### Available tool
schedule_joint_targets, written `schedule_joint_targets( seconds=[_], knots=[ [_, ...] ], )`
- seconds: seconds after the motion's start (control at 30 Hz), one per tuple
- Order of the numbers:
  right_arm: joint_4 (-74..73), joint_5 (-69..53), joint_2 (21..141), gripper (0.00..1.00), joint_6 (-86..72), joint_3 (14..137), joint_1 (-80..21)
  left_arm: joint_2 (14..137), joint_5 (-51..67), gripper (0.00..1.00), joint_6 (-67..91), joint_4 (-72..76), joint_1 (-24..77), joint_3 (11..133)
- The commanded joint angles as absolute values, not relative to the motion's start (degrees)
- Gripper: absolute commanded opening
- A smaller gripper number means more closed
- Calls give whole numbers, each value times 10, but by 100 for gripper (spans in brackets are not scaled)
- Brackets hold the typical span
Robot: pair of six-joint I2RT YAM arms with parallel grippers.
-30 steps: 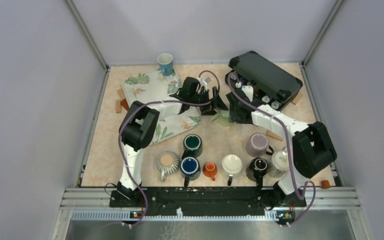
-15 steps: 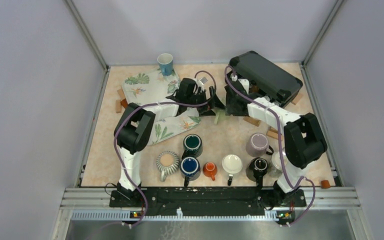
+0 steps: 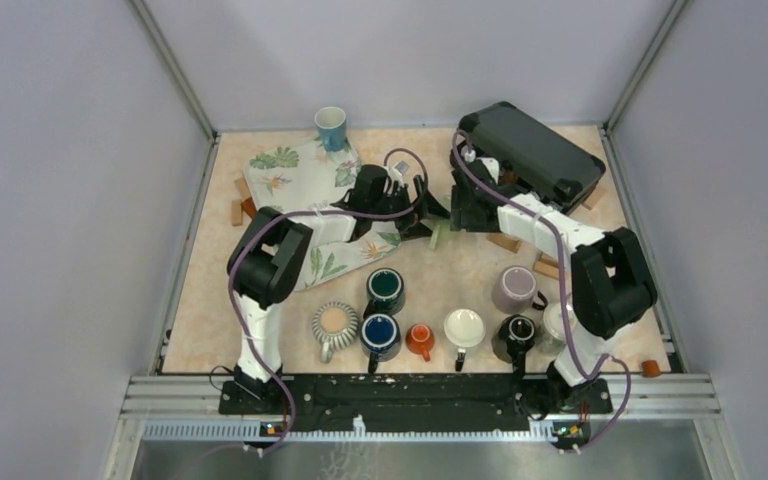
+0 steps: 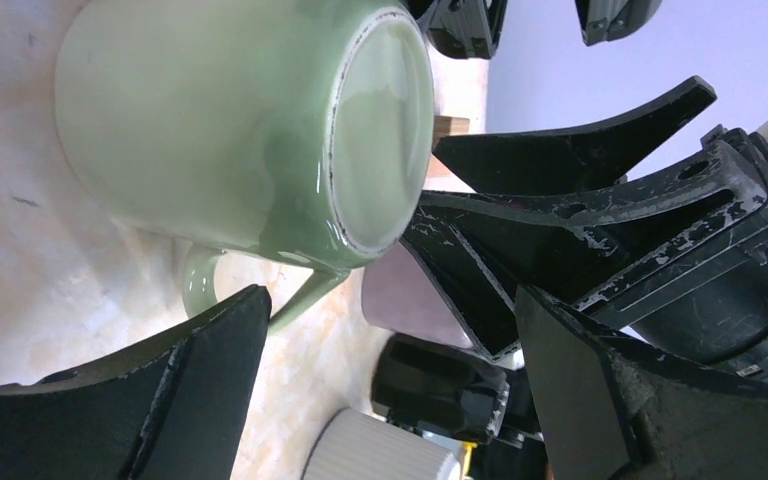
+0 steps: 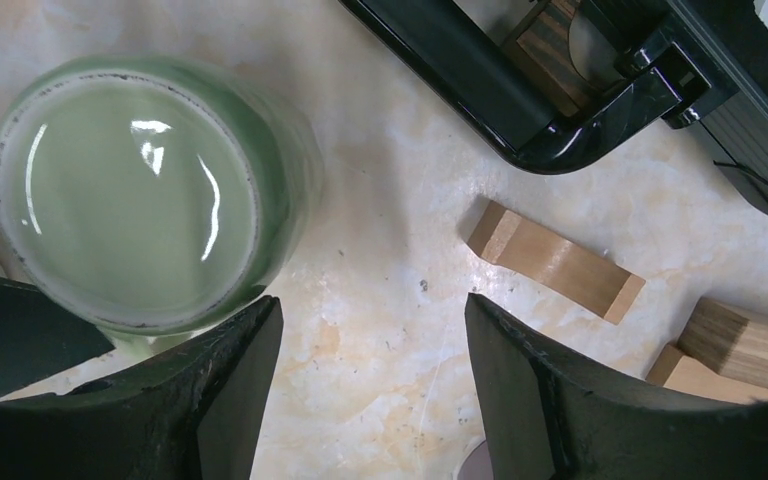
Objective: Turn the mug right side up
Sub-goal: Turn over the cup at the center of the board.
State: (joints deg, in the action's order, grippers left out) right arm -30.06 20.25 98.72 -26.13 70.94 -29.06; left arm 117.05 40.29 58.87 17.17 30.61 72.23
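Green mug (image 5: 130, 190): upside down on the counter (image 5: 390, 160), glazed base facing up. You find it mid-counter, between the two tools.
Mug handle (image 4: 210, 285): out from the mug's side, off the counter, just beside one finger of the left tool.
Left tool (image 4: 390, 300): jaws spread as wide as they go and gripping nothing. The mug sits just beyond the fingertips.
Right tool (image 5: 372, 300): jaws partly spread with bare counter between them, nothing held. The mug is just outside one finger – you cannot tell whether they touch.
Wooden blocks (image 5: 555, 262): lying flat, near the black case (image 3: 540, 150).
Floral cloth (image 3: 300, 170): back left, under the left arm.
Row of mugs (image 3: 464, 327): upright, near the arm bases.
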Motion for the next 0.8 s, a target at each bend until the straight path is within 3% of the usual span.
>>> schedule_joint_targets(
  seconds=[0.0, 0.4, 0.77],
  knots=[
    [-283, 190, 939, 69, -279, 714, -289, 1126, 436, 98, 648, 255, 319, 707],
    [-294, 173, 872, 69, -289, 682, -290, 1097, 382, 98, 631, 214, 324, 693],
    [-294, 158, 884, 63, -317, 692, -340, 958, 336, 98, 527, 88, 232, 669]
  ],
)
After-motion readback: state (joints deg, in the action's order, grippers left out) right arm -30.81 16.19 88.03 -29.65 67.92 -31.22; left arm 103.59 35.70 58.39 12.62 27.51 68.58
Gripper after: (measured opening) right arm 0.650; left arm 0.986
